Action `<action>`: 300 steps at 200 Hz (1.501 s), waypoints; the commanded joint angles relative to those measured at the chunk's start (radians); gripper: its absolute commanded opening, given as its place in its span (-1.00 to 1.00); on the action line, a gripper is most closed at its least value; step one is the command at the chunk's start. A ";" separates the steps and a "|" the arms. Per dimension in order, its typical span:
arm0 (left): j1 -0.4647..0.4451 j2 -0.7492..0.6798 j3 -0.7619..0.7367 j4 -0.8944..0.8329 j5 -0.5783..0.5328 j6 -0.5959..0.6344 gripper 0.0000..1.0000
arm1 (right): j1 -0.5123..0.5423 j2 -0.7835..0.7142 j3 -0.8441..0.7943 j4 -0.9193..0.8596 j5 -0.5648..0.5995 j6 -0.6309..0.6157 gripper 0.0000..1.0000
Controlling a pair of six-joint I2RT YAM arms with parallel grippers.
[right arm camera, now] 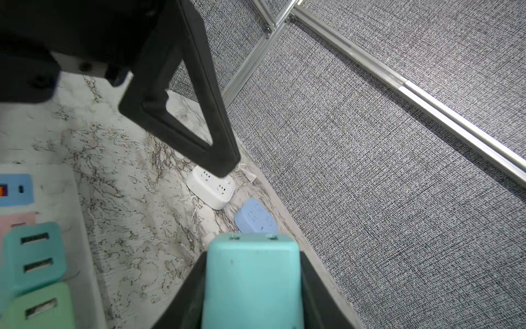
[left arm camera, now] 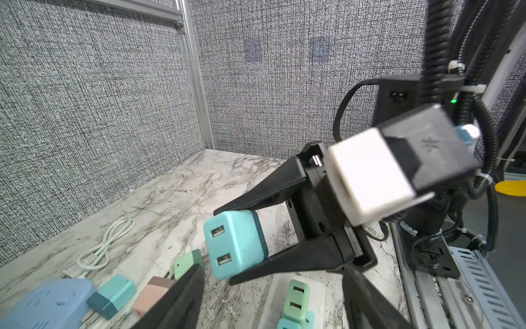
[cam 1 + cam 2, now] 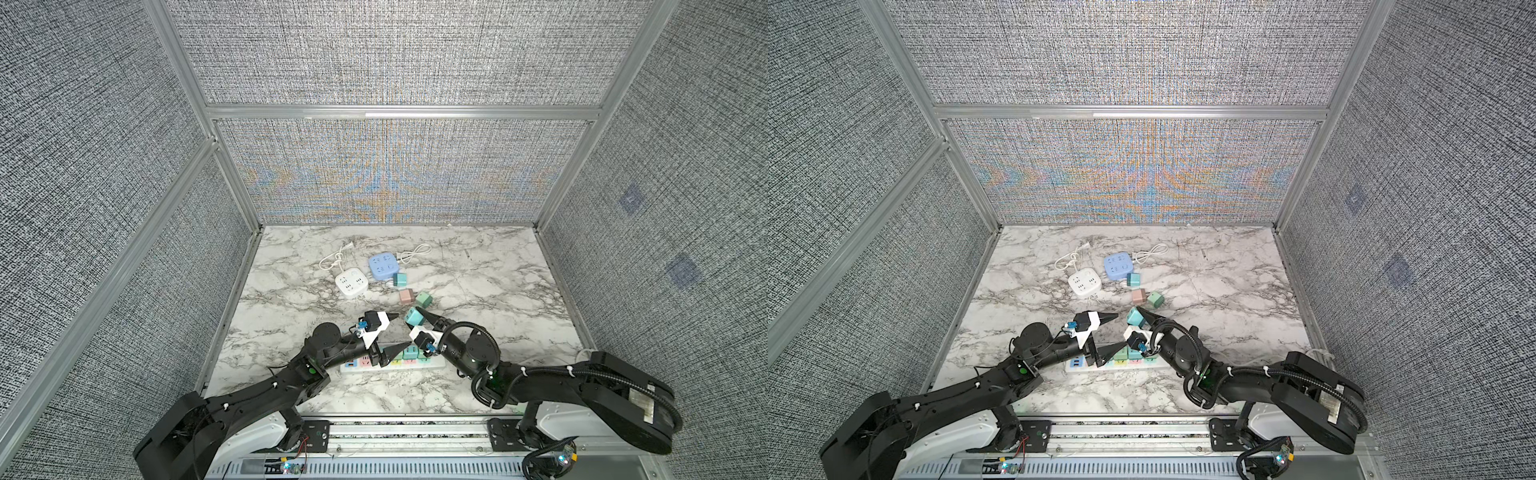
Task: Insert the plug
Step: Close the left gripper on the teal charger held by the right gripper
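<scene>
So the right pincer (image 2: 225, 247) is clamped on a teal plug (image 1: 252, 282), one finger on each side, and it's holding it up off the desk (image 3: 478, 299). In both top views the plug hangs just behind the strip (image 3: 399, 368), between it and the loose plugs further back. Its two USB slots face the left wrist camera. The left pincer (image 3: 404, 329) has its jaws apart with nothing in them, and its far fingertip sits right next to the plug. I honestly can't tell if it's touching. The strip lies flat near the front edge of the desk, under both wrists, and already has a few green and teal plugs (image 1: 34, 253) seated in it side by side. Further back there's a pink plug (image 3: 406, 296) with a green plug (image 3: 423, 299) just beside it. Another teal one (image 3: 400, 279) sits up against a blue socket cube (image 3: 383, 266). A white socket cube (image 3: 351, 283) is just left of the blue one, and its white cord is coiled behind it, while the blue one's is coiled to its right.
</scene>
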 commanded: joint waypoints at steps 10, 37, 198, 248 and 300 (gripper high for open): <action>-0.001 0.052 0.029 -0.012 -0.004 -0.051 0.51 | 0.022 -0.010 -0.003 0.066 0.017 -0.043 -1.00; 0.000 0.093 0.054 -0.034 -0.052 -0.079 0.48 | 0.046 -0.017 0.003 0.054 0.035 -0.069 -1.00; 0.001 0.260 0.210 -0.178 0.205 -0.104 -0.85 | 0.059 0.171 0.049 0.292 0.056 -0.213 -1.00; 0.002 0.238 0.204 -0.181 0.203 -0.090 -1.00 | 0.071 0.092 0.034 0.223 0.083 -0.161 -0.29; 0.005 0.123 0.187 -0.284 0.004 -0.068 -1.00 | 0.090 -0.181 -0.011 -0.129 0.112 -0.025 0.79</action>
